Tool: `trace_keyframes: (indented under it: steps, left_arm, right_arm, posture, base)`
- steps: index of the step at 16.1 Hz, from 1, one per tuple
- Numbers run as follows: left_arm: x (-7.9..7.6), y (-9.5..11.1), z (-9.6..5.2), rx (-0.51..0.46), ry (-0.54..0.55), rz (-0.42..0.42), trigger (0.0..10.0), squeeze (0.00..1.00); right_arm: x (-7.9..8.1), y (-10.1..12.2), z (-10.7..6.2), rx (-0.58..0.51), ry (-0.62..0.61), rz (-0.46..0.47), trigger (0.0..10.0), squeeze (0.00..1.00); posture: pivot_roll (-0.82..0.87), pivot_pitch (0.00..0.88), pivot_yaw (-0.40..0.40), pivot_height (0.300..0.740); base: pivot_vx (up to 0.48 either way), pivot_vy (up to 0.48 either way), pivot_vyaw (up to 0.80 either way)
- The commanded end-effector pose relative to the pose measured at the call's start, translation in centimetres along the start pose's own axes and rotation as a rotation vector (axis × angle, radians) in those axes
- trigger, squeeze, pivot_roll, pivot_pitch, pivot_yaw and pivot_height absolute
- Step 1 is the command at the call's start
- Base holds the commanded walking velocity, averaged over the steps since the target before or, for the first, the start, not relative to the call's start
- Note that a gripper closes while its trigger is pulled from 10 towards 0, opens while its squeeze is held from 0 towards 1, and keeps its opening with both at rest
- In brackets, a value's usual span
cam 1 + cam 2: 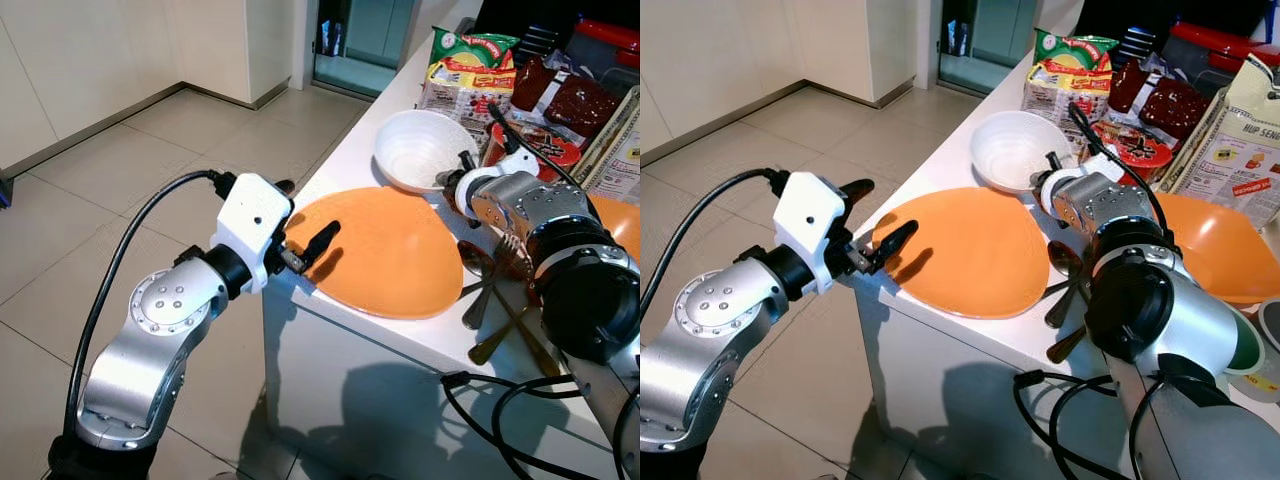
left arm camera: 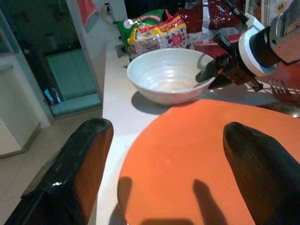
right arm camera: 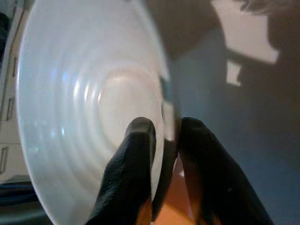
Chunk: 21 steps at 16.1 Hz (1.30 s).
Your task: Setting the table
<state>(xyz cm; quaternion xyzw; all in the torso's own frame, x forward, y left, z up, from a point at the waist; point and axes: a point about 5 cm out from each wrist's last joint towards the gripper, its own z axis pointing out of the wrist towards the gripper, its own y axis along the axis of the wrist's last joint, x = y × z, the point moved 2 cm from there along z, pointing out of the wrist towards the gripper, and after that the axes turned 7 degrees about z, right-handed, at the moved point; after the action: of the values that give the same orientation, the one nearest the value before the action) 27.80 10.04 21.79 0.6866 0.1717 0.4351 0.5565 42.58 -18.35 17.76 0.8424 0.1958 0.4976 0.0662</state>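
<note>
An orange plate [image 1: 385, 250] lies at the near corner of the white table [image 1: 345, 150]. My left gripper [image 1: 305, 215] hovers open at the plate's left edge, one finger on each side of the rim area; the left wrist view looks across the plate [image 2: 187, 159] between the two fingers. Behind the plate stands a white bowl [image 1: 420, 148]. My right gripper [image 1: 455, 178] is shut on the bowl's near right rim, one finger inside and one outside, as the right wrist view shows at the bowl [image 3: 84, 108].
A spoon and forks [image 1: 490, 290] lie right of the plate, under my right arm. An orange bowl [image 1: 1210, 245] sits further right. Snack packets [image 1: 470, 60] crowd the back. Black cables [image 1: 500, 400] hang off the table's front. Tiled floor [image 1: 120, 200] is on the left.
</note>
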Motion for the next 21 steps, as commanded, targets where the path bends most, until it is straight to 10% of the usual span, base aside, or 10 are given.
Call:
trace_keyframes:
  steps: [1, 9, 11, 13, 14, 21]
  left_arm:
    - [0.0, 0.1, 0.3, -0.005, -0.001, 0.013, 10.0, 0.00]
    - [3.2, 0.4, 1.6, -0.032, 0.174, 0.026, 10.0, 0.00]
    - [4.7, 0.4, 1.9, -0.030, 0.277, 0.020, 10.0, 0.00]
    - [5.8, -0.3, 1.8, -0.006, 0.389, -0.008, 10.0, 0.00]
    - [5.7, -0.5, 1.9, 0.001, 0.393, 0.012, 10.0, 0.00]
    - [5.4, -0.9, 2.8, 0.011, 0.366, 0.073, 10.0, 0.00]
  right_arm:
    - [0.7, 0.5, -0.2, -0.005, 0.027, 0.051, 0.0, 0.00]
    - [5.7, 0.8, -1.6, 0.021, 0.223, 0.073, 0.0, 0.00]
    - [7.4, 1.2, -2.3, 0.005, 0.280, -0.009, 0.0, 0.00]
    - [9.2, 2.7, -3.8, -0.190, 0.360, -0.310, 0.0, 0.00]
    - [9.7, 2.9, -5.2, -0.300, 0.423, -0.421, 10.0, 0.00]
    - [8.0, -1.2, -12.6, -0.527, 0.595, -0.608, 10.0, 0.00]
  posture:
    - [0.03, 0.000, -0.098, 0.740]
    - [0.02, 0.000, -0.063, 0.740]
    - [0.00, 0.000, -0.038, 0.740]
    - [-0.02, 0.000, -0.015, 0.740]
    - [-0.04, 0.000, -0.007, 0.740]
    - [-0.07, 0.000, 0.024, 0.740]
  base:
    - [0.000, 0.000, 0.00]
    - [0.000, 0.000, 0.00]
    - [0.000, 0.000, 0.00]
    - [0.000, 0.000, 0.00]
    - [0.000, 0.000, 0.00]
    - [0.000, 0.000, 0.00]
